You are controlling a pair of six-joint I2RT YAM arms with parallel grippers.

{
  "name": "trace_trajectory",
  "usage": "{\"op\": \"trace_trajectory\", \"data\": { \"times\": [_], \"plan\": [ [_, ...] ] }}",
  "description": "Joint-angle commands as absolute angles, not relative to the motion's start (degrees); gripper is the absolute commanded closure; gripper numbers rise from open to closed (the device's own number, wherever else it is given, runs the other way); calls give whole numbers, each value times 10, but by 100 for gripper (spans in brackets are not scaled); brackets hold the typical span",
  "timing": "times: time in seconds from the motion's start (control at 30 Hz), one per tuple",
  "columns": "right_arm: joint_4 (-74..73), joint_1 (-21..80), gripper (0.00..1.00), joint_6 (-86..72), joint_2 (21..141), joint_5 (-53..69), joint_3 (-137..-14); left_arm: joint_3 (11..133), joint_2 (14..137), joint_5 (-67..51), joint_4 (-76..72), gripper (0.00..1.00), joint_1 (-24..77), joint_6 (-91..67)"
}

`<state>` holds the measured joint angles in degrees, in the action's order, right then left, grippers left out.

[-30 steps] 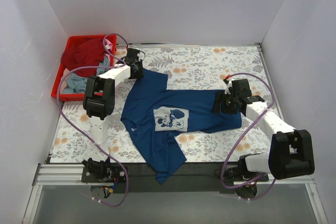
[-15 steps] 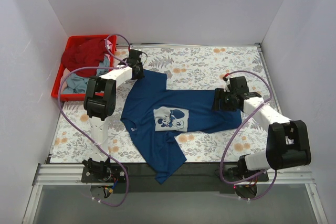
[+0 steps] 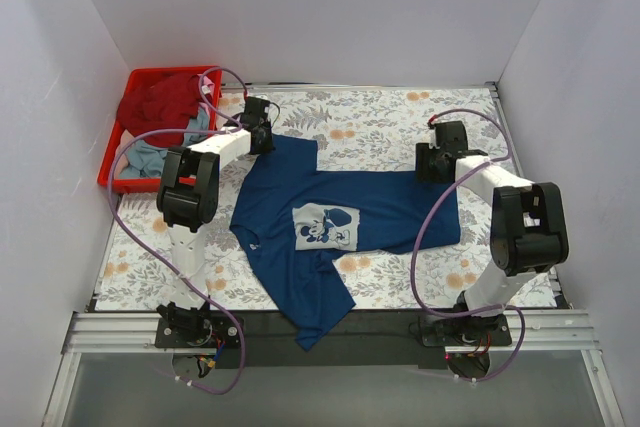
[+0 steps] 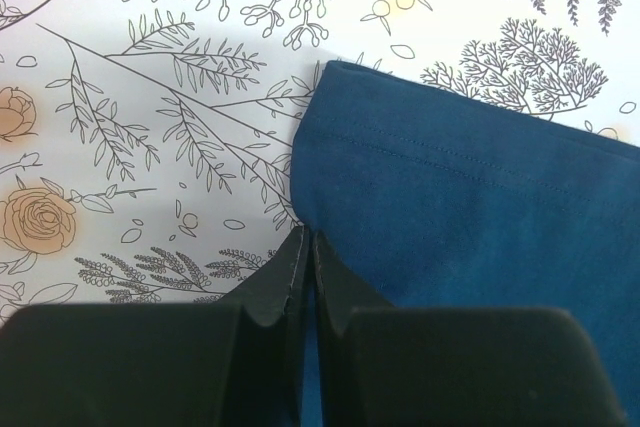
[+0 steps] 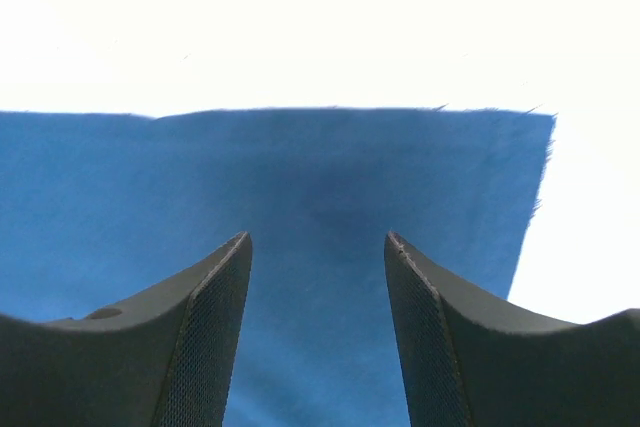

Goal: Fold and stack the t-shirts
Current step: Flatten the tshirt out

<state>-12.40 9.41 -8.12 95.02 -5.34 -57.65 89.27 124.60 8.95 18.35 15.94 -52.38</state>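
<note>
Clamping down, the left gripper (image 4: pixel 303 265) has just pinched shut on a far corner of the navy t-shirt (image 3: pixel 300 197), which lies spread on the floral table (image 3: pixel 380 112). The right gripper (image 5: pixel 315 247) has swung over to the shirt's far right corner and hovers there with its jaws wide. A two-handed fold looks close.

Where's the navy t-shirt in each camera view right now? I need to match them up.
Top external: navy t-shirt spread across mid-table, print facing up.
Left wrist: fills the right half, with a hemmed corner near top centre.
Right wrist: a blue band across the middle and bottom, with a corner at upper right.
Shared landmark: floral table cover, also at left in the left wrist view; washed out to white in the right wrist view.
</note>
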Motion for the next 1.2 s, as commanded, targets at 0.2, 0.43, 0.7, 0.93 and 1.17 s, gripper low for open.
{"op": "trace_trajectory", "data": {
  "times": [0.2,0.43,0.7,0.93,1.17],
  "plan": [
    [-100,5,41,25,992,-14,-630,865,1256,86,269,100,164,-524],
    [-100,-33,41,44,1030,13,-644,868,1255,88,269,100,164,-524],
    [-109,-41,42,56,1082,35,-656,869,1258,77,269,100,164,-528],
    [-119,-41,46,66,1096,62,-649,869,1259,76,269,100,164,-526],
    [-131,-41,66,68,1108,61,-642,866,1259,76,269,100,164,-524]
  ]
}}
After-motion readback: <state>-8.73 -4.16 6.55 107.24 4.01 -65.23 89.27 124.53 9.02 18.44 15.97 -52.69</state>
